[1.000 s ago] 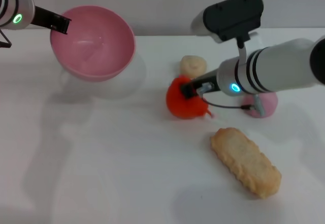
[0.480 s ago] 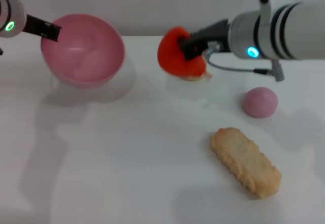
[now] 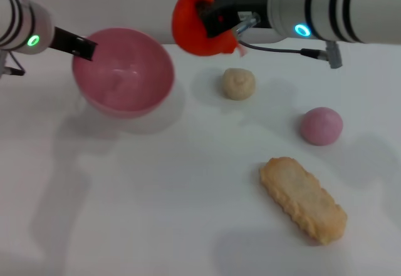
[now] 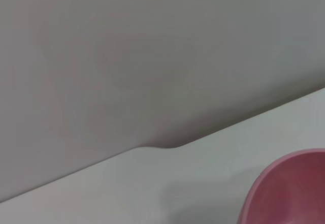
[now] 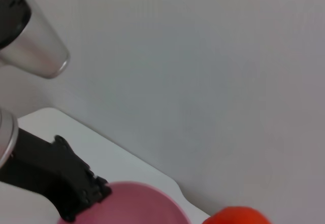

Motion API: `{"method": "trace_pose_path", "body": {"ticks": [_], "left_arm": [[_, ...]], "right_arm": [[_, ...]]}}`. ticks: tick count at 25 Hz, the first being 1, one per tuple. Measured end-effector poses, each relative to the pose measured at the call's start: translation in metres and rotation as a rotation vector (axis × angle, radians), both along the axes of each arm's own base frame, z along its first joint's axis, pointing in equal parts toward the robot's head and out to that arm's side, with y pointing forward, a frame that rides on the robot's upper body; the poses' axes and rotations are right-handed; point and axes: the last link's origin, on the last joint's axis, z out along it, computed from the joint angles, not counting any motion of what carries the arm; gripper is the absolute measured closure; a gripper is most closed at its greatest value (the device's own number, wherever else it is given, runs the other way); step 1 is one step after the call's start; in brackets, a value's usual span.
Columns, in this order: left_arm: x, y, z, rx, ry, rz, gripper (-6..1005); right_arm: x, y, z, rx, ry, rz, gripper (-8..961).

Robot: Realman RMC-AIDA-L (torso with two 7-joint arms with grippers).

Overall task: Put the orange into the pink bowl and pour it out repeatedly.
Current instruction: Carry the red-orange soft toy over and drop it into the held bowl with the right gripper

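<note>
The orange (image 3: 195, 24) is clamped aloft by the right gripper (image 3: 210, 17), for dropping into the pink bowl (image 3: 123, 71), gripped at its rim by the left gripper (image 3: 80, 47) beside and below.

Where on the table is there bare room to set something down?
The near-left table is bare, between the bowl and the long pastry. The right side is crowded: bun, ball, pastry.

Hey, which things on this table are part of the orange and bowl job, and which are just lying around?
Part of the job:
- orange, held up by the right pincer
- pink bowl, held at its rim by the left pincer

Just lying about:
- small cream bun
- mauve-pink ball
- long tan biscuit-like piece
</note>
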Motion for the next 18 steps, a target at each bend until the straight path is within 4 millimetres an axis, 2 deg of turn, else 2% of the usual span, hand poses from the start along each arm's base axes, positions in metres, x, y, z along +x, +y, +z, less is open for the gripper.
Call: {"method": "trace_pose_path", "body": {"ticks": [10, 18], "left_arm": [[0.019, 0.0, -0.012, -0.041, -0.043, -0.05, 958], [0.025, -0.001, -0.017, -0.058, -0.065, -0.068, 958]], "right_arm": [[0.008, 0.011, -0.016, -0.014, -0.007, -0.014, 890], [0.0, 0.016, -0.023, -0.022, 0.009, 0.016, 890]]}}
